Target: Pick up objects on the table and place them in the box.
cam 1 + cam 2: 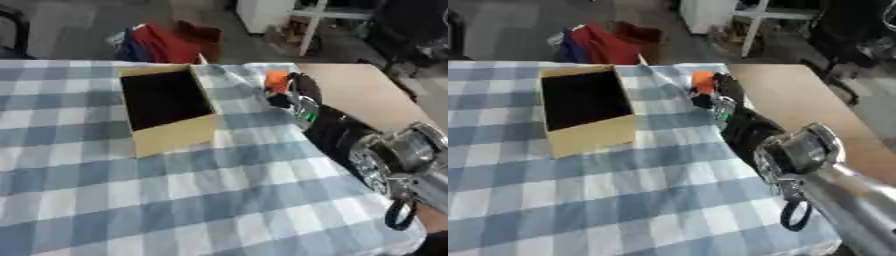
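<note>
right hand (293, 90) reaches the small orange object (276, 79) at upper centre, right of the box (175, 135); whether its fingers are apart or together, cannot tell. object judged light and rigid; take it by its sides.

One open cardboard box (166, 107) sits on the checked cloth (175, 200), and there is just the one cloth over the one table (367, 95). One orange thing (276, 80) shows at the far end of the one robot arm (337, 132) reaching in. On the floor beyond lies one heap of red and blue fabric (153, 45).
</note>
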`<state>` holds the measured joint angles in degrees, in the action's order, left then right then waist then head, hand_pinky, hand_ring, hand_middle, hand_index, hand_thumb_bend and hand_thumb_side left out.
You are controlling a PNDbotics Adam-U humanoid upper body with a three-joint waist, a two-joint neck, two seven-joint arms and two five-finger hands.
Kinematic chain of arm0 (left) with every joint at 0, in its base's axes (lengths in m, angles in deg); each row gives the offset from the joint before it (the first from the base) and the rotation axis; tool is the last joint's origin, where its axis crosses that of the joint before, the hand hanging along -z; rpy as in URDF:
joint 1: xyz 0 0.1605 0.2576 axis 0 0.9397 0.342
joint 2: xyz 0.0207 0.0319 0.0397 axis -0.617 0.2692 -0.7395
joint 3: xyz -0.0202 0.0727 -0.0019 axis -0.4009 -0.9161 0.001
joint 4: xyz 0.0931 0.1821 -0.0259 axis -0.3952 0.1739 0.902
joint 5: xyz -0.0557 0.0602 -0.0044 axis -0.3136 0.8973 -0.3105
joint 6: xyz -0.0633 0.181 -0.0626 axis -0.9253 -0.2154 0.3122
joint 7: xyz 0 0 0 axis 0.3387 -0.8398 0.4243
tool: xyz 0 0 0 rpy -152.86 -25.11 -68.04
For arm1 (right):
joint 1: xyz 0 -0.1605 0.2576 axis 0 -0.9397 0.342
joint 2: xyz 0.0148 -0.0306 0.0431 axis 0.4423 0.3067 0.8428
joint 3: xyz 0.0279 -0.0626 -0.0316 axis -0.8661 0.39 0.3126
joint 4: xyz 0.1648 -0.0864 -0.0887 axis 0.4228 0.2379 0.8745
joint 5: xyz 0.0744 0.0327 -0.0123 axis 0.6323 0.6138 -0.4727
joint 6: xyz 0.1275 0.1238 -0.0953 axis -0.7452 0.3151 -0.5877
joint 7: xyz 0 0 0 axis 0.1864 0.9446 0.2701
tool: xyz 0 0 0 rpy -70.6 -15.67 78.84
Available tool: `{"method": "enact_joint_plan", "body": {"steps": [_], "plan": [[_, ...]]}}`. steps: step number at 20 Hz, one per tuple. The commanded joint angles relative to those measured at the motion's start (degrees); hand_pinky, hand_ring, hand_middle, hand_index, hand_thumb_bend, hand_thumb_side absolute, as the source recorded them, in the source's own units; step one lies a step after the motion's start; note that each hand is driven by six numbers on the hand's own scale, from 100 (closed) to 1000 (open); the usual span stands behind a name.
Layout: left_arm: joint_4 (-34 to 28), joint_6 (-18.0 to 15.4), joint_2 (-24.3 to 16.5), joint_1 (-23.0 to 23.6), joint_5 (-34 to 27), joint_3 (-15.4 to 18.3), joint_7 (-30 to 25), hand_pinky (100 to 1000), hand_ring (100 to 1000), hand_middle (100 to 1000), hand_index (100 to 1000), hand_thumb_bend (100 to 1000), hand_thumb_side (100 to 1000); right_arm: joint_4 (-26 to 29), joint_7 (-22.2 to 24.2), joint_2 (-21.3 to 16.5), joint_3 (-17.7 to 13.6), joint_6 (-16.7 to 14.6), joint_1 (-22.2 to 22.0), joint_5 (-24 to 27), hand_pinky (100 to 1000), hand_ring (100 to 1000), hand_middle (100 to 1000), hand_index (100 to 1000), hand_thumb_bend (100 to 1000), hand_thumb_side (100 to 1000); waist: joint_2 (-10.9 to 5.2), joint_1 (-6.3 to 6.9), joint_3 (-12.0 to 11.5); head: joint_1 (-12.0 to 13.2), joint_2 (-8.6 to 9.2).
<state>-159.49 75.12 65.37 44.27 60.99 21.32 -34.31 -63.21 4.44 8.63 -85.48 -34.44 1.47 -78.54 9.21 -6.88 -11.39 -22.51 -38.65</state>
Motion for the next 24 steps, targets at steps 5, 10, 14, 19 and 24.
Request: {"method": "enact_joint_plan", "body": {"steps": [5,10,14,19,24], "plan": [[-0.94,-0.26,-0.55,-0.58,-0.27,0.27,-0.16,827,637,596,754,100,619,0.34,-1.08,-1.67,0.45,-2.20,2.43,-1.97,714,642,577,705,181,492,-1.17,0.27,0.11,-0.22,0.68],[-0.94,-0.31,-0.63,-0.48,-0.34,0.26,-0.21,827,637,596,755,100,618,0.34,-1.25,-1.76,0.65,-5.12,4.04,-4.81,713,643,577,704,180,502,-1.45,0.35,0.21,-0.29,0.59],[-0.94,-0.28,-0.64,-0.35,-0.35,0.27,-0.23,827,637,596,754,100,618,0.34,-1.42,-1.50,0.77,-7.60,5.38,-7.68,713,645,579,704,182,531,-1.59,0.38,0.29,-0.30,0.51],[-0.94,-0.26,-0.62,-0.27,-0.35,0.28,-0.21,827,636,596,754,100,619,0.34,-1.24,-0.80,0.96,-10.98,6.80,-11.95,713,651,582,703,163,522,-1.70,0.39,0.34,-0.32,0.44],[-0.94,-0.20,-0.53,-0.20,-0.35,0.30,-0.20,827,636,596,754,100,620,0.39,-0.40,0.53,1.24,-15.67,8.02,-17.35,711,660,586,701,144,531,-1.76,0.43,0.40,-0.43,0.29]]}}
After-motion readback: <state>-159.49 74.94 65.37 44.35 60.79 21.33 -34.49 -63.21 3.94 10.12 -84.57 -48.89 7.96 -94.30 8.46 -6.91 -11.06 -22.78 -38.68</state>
